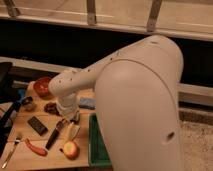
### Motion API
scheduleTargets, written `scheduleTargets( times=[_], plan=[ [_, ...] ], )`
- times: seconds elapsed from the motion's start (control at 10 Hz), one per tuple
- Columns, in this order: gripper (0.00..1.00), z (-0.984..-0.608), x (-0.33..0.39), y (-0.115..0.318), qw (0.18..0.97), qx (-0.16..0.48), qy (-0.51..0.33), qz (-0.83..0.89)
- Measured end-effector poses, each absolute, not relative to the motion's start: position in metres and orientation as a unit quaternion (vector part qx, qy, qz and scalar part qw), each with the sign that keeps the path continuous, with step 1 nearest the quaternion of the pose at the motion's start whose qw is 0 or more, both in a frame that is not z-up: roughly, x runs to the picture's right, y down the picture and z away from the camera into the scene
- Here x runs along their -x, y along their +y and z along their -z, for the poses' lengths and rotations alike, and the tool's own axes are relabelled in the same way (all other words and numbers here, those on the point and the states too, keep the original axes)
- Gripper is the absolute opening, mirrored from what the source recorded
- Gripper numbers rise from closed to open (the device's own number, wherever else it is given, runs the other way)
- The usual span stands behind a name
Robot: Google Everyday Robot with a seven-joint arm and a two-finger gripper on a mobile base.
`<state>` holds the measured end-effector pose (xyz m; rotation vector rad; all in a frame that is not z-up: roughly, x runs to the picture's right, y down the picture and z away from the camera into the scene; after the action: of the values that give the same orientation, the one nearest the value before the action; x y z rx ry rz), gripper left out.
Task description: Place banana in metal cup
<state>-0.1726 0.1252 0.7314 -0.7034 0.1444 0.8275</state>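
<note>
Low over the worktop (22, 135), the gripper (66, 120) hangs just beyond the far end of the black-handled knife (52, 140); whether its jaws are open or closed cannot be told. The banana (73, 131) lies on the worktop just right of the knife, close under the gripper. The metal cup (29, 104) stands well left of the knife and farther back, apart from the banana.

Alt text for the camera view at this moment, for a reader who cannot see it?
The robot's white arm fills the frame and reaches down to a wooden table, its gripper right above the banana. The metal cup sits apart toward the picture's left, near a red bowl.
</note>
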Motion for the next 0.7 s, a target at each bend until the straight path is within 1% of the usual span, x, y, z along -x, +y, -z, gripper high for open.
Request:
scheduleTargets(
  times=[0.2,0.3,0.4,0.6,0.7],
  plan=[
    [0.00,-0.719,0.163,0.096,0.865,0.297,0.074,-0.398],
    [0.05,-0.714,0.161,0.084,0.869,0.286,0.074,-0.397],
    [0.14,-0.711,0.162,0.080,0.868,0.287,0.073,-0.398],
    [0.34,-0.713,0.160,0.084,0.859,0.306,0.076,-0.403],
    [0.47,-0.721,0.160,0.095,0.851,0.324,0.073,-0.408]
  ],
)
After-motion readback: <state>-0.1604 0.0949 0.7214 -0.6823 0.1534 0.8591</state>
